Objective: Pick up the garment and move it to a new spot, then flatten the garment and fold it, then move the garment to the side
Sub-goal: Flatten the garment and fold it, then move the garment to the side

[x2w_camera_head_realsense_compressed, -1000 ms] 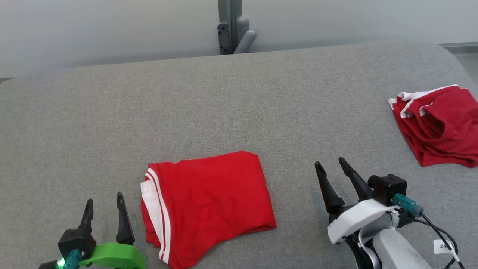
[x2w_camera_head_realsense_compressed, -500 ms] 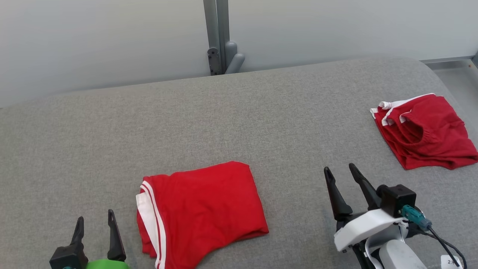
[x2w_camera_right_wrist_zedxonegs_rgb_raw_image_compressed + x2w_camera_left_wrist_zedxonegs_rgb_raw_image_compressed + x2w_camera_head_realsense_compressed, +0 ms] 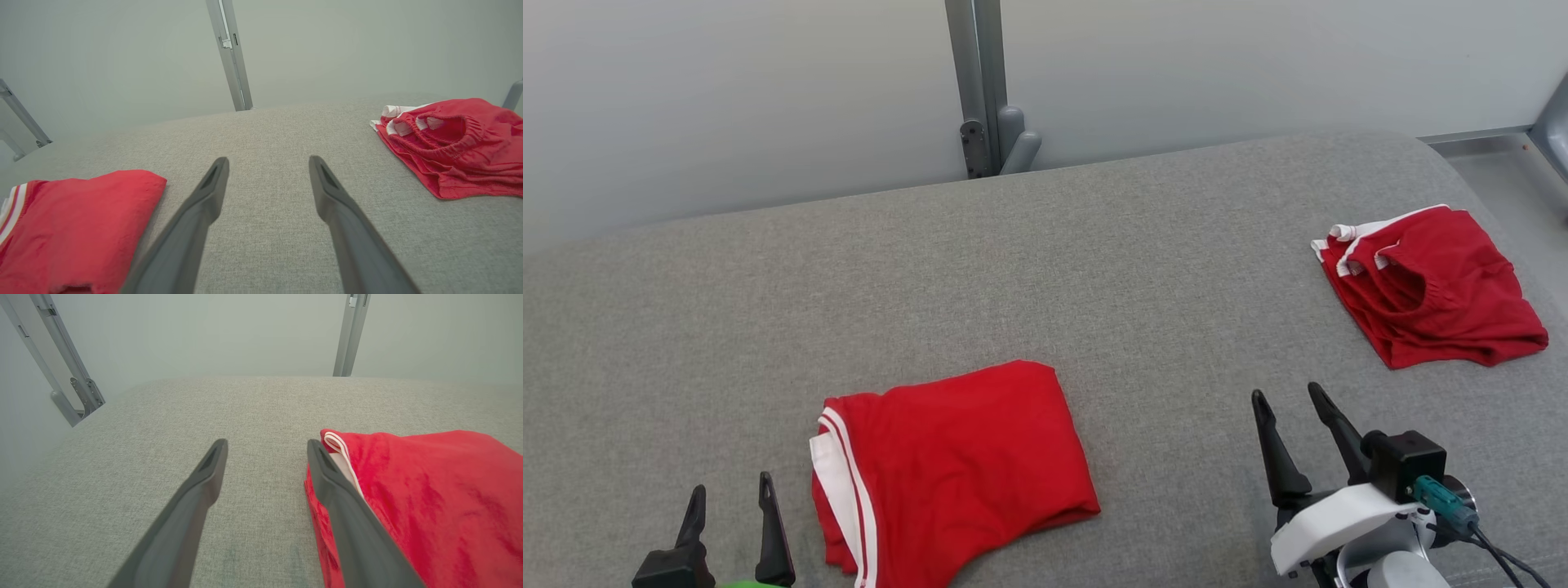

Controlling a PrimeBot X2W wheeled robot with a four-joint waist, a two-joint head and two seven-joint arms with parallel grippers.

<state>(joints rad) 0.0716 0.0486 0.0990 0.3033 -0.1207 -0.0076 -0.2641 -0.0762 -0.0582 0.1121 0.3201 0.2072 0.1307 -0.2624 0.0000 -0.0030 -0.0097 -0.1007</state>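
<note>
A red garment with white side stripes [image 3: 964,465] lies folded flat on the grey fabric surface [image 3: 1094,269], near the front and left of centre. My left gripper [image 3: 731,486] stands open just left of it; in the left wrist view the folded garment [image 3: 429,490] lies against the outside of my right finger, and nothing is between the left gripper's [image 3: 266,445] fingers. My right gripper [image 3: 1286,394] is open and empty over bare fabric, right of the fold. The right wrist view puts the right gripper [image 3: 268,159] between the folded garment [image 3: 69,220] and a second red garment [image 3: 449,151].
The second red garment [image 3: 1429,286], loosely bunched with its elastic waistband showing, lies at the far right near the surface's rounded edge. A grey metal post with a bracket [image 3: 980,90] stands behind the surface against a pale wall. Floor [image 3: 1511,180] shows beyond the right end.
The head camera has moved: the whole picture has shifted left and down, showing more wall and the right end. Both grippers stay open, and neither garment has moved on the surface.
</note>
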